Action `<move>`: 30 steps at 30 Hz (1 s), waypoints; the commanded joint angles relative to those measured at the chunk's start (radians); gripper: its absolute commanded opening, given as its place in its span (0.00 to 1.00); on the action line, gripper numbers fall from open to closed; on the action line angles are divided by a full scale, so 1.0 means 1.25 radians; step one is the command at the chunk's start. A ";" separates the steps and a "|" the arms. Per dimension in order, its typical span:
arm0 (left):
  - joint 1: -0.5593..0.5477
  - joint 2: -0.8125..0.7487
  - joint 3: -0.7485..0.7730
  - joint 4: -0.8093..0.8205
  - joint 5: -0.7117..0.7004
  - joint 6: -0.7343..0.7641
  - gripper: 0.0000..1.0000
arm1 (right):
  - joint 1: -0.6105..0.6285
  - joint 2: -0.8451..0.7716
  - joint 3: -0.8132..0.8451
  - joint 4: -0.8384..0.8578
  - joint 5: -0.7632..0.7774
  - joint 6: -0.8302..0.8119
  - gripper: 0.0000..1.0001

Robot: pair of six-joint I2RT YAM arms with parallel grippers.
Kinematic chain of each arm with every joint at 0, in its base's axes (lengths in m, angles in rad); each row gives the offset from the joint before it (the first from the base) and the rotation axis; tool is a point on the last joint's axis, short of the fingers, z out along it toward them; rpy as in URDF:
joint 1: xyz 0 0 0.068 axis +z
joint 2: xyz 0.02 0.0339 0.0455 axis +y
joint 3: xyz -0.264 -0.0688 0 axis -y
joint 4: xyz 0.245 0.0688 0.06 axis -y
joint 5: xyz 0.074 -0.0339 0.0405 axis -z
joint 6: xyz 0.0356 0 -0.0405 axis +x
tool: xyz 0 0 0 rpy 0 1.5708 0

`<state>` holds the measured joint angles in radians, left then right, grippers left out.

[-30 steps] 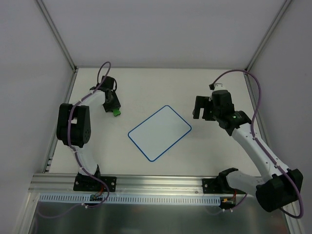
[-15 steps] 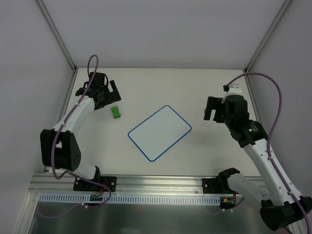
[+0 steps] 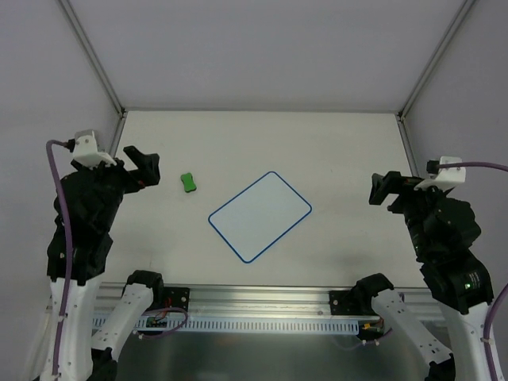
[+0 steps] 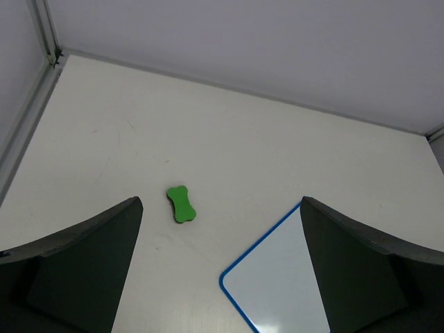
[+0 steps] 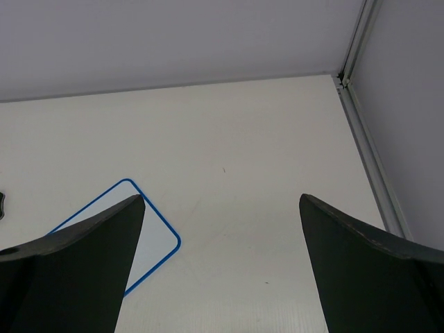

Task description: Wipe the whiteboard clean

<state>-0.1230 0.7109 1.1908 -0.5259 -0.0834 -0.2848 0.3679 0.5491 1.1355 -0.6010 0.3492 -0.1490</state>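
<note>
Whiteboard (image 3: 260, 216) lies flat near the middle of the counter (image 3: 333, 143), turned at a slant, its face plain white inside the blue rim; a green eraser (image 3: 188, 182) lies apart from it, toward the far left; left pincer (image 4: 220, 202) hangs wide open and empty over the counter's left side; right pincer (image 5: 220, 200) gapes likewise, holding nothing, over the right side.
</note>
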 commanded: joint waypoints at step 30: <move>0.004 -0.344 -0.118 -0.085 -0.073 0.054 0.99 | -0.005 -0.148 -0.033 0.003 -0.006 -0.069 0.99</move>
<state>-0.1230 0.2699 1.0477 -0.6411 -0.2031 -0.2024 0.3668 0.3698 1.0969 -0.6254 0.3573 -0.2226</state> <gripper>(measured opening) 0.987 0.991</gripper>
